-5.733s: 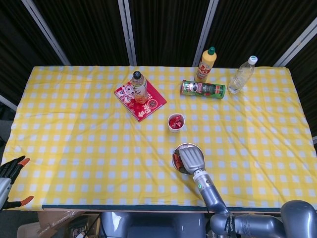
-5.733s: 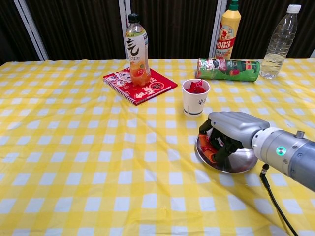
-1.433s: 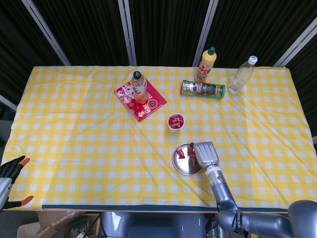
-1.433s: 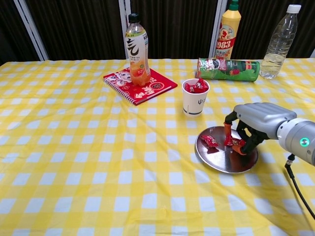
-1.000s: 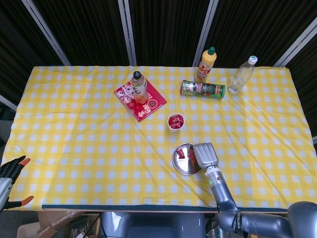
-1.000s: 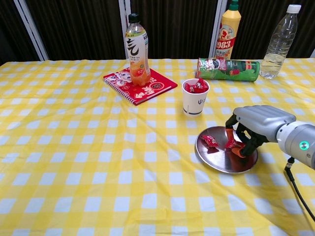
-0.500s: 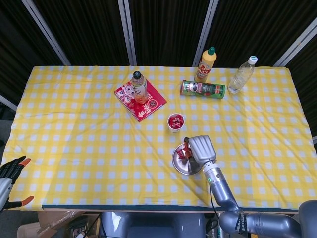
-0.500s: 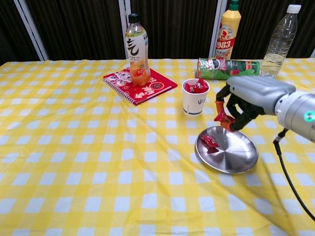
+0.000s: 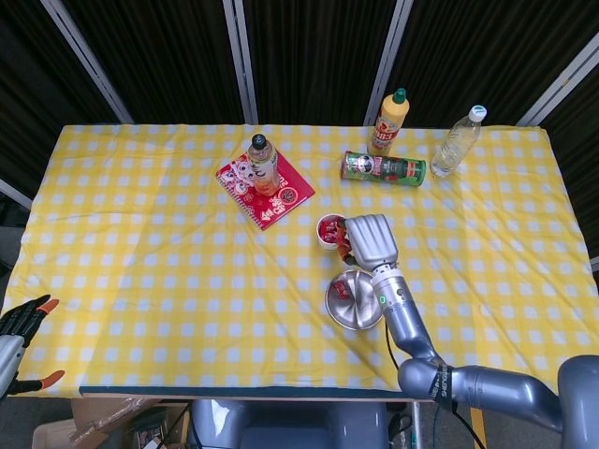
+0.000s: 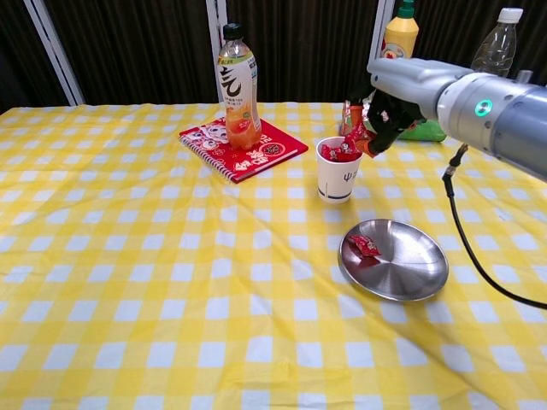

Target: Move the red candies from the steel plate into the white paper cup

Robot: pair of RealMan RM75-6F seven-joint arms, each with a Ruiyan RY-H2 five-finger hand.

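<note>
One red candy (image 10: pixel 357 137) is pinched in the right hand (image 10: pixel 382 113) just above the far right rim of the paper cup (image 10: pixel 336 173) (already holding several), so release lies slightly down and left; another sits on the steel plate (image 10: pixel 410 272).

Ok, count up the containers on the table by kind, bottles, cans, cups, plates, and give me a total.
Bottles: 3 (orange drink bottle, yellow sauce bottle, clear water bottle)
Cans: 1 (green can, lying on its side)
Cups: 1 (white paper cup)
Plates: 1 (steel plate)
Total: 6
</note>
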